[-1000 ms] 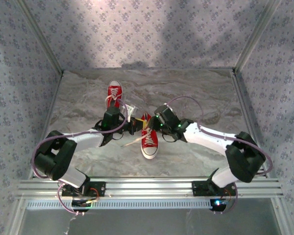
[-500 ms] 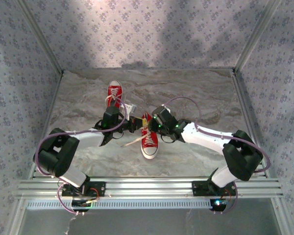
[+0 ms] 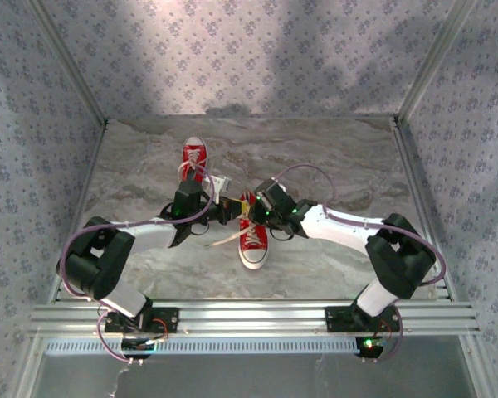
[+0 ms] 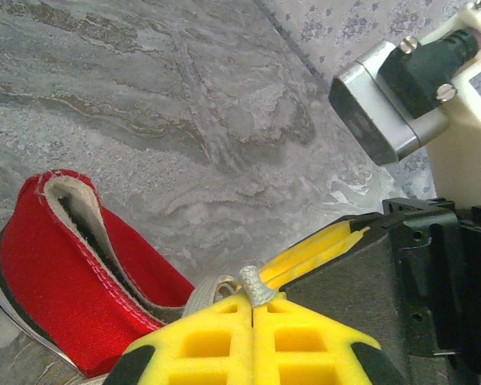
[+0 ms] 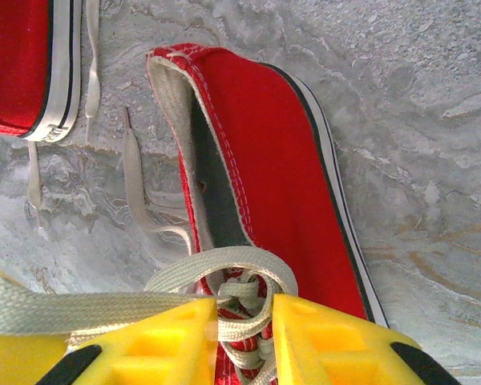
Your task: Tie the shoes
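Two red shoes lie on the marble table: one further back (image 3: 195,157), one nearer (image 3: 251,235). My left gripper (image 3: 227,212) is at the near shoe's left side. In the left wrist view its yellow fingers (image 4: 254,301) are shut on a white lace (image 4: 257,289), beside the shoe's heel (image 4: 60,277). My right gripper (image 3: 249,214) hovers over the near shoe's (image 5: 280,152) laces. Its jaws (image 5: 244,311) stand apart, with a lace loop (image 5: 224,265) and the knot between them. A taut lace strand (image 5: 56,309) runs off to the left over its left finger.
The other shoe's sole (image 5: 52,72) is at the top left of the right wrist view, with loose lace ends (image 5: 132,172) on the table beside it. The right gripper's yellow fingers (image 4: 325,245) almost touch my left gripper. Patterned walls (image 3: 249,58) enclose the table.
The right arm has shifted a little to the left, closer over the near shoe, and its jaws have narrowed slightly. The left arm has stayed put, still pinching the lace.
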{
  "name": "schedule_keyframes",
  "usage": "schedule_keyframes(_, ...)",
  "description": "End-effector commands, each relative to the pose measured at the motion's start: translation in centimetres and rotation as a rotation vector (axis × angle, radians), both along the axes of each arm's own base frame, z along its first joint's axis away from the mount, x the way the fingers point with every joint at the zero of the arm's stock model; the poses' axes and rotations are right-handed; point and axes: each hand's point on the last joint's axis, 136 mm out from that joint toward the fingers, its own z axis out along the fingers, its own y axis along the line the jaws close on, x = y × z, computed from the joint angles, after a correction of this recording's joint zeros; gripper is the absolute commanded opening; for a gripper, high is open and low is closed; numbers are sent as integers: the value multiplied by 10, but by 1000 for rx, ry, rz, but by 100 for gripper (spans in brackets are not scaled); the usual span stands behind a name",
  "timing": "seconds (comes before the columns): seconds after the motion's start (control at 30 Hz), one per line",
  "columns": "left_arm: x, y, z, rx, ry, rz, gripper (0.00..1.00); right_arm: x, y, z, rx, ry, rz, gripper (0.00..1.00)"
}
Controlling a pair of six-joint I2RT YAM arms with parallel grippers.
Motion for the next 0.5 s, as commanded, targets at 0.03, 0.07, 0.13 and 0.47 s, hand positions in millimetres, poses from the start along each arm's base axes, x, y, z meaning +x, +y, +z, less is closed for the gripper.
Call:
schedule_keyframes(0.03, 0, 1, 5, -29, -15, -13, 0, 7, 6, 4, 18, 9, -10, 28)
schedule_keyframes(0.07, 1, 1, 5, -29, -15, -11, 0, 6, 5, 3, 16, 11, -10, 29)
schedule_keyframes(0.13, 1, 2, 5, -29, -15, -10, 0, 7, 5, 2, 12, 14, -12, 32)
schedule_keyframes(0.47, 0, 2, 5, -32, -14, -12, 0, 7, 6, -2, 9, 24, -8, 30)
